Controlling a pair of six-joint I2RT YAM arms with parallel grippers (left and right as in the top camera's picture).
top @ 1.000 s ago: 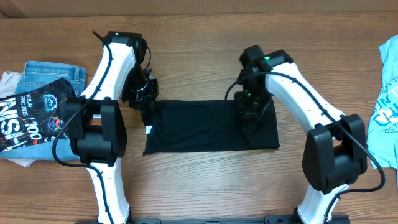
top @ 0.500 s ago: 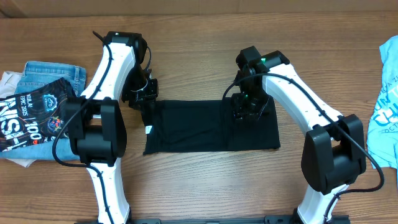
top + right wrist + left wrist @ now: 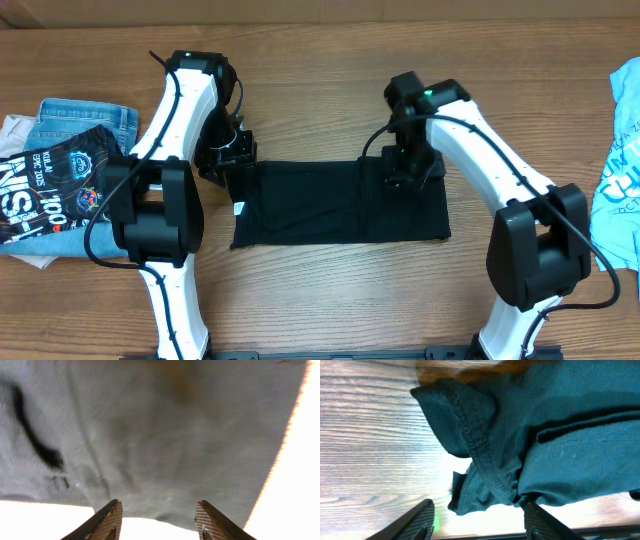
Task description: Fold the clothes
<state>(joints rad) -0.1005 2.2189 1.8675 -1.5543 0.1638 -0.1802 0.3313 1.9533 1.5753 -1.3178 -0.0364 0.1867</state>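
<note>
The clothes, a plain black garment, lie flat as a wide rectangle in the middle of the wooden table. My left gripper is at its upper left corner. In the left wrist view, my left gripper is open, and the bunched hem of the clothes lies loose just ahead of the fingers. My right gripper hovers over the upper right part. In the right wrist view, my right gripper is open above smooth fabric of the clothes, holding nothing.
A pile at the left edge holds jeans and a black shirt with white lettering. A light-blue printed shirt lies at the right edge. Bare table shows behind and in front of the garment.
Both grippers have opened and let go of the black fabric. The right gripper has shifted slightly back along the garment's top edge. The left arm has barely moved.
</note>
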